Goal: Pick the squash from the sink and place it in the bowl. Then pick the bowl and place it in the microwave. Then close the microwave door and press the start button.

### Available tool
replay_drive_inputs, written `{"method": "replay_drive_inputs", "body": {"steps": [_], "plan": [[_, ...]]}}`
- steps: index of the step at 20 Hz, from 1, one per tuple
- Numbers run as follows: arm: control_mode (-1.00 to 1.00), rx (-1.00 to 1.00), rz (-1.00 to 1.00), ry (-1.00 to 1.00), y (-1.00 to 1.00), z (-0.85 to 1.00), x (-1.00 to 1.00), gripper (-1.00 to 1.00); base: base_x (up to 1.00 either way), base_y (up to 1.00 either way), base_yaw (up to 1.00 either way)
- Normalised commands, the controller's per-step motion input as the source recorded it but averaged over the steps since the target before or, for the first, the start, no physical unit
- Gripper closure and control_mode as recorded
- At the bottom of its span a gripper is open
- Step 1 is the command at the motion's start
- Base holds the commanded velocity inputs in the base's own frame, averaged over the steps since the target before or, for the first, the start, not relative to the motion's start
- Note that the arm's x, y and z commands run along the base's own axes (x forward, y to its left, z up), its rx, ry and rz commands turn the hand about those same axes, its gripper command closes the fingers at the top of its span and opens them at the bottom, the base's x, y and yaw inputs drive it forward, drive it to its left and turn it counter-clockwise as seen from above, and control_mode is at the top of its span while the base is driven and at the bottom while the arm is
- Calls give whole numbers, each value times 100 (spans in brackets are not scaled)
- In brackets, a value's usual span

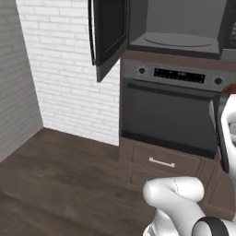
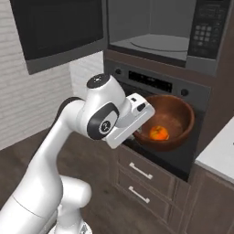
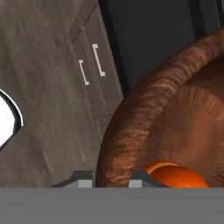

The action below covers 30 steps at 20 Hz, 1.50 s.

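White brick walls and a dark wood floor surround a tall brown cabinet column that houses the appliances. At the front of this column the robot's hand (image 2: 137, 130) is clenched on the near rim of the round reddish-brown wooden bowl (image 2: 171, 119), its fingers straddling the rim in the hand view and holding the bowl in the air. Inside the bowl, on its bottom, lies the small round orange-red squash (image 2: 158, 133). The bowl hangs in front of the dark glass door of the built-in oven (image 1: 168, 115), just below the oven's grey control strip with its knob and display. Under the oven are two brown drawers with pale bar handles (image 2: 139, 171). Above the oven sits the grey-framed microwave (image 2: 155, 32), its pale interior and round turntable plate exposed. The wide near-black glass microwave door (image 1: 108, 34) stands swung open to the left. A pale counter (image 2: 219, 153) edge shows to the right of the bowl.
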Motion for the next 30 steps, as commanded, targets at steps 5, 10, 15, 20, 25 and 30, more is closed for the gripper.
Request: {"method": "replay_drive_inputs", "body": {"steps": [5,10,15,20,25,30], "plan": [[100,0,0,0,0,0,0,100,100,11,-42],[100,0,0,0,0,0,0,100,63,24,-33],[100,0,0,0,0,0,0,100,53,21,-25],[100,0,0,0,0,0,0,100,65,30,-30],[100,0,0,0,0,0,0,100,32,30,-21],[-100,0,14,-10,36,47,-4,100,-16,15,1]]}}
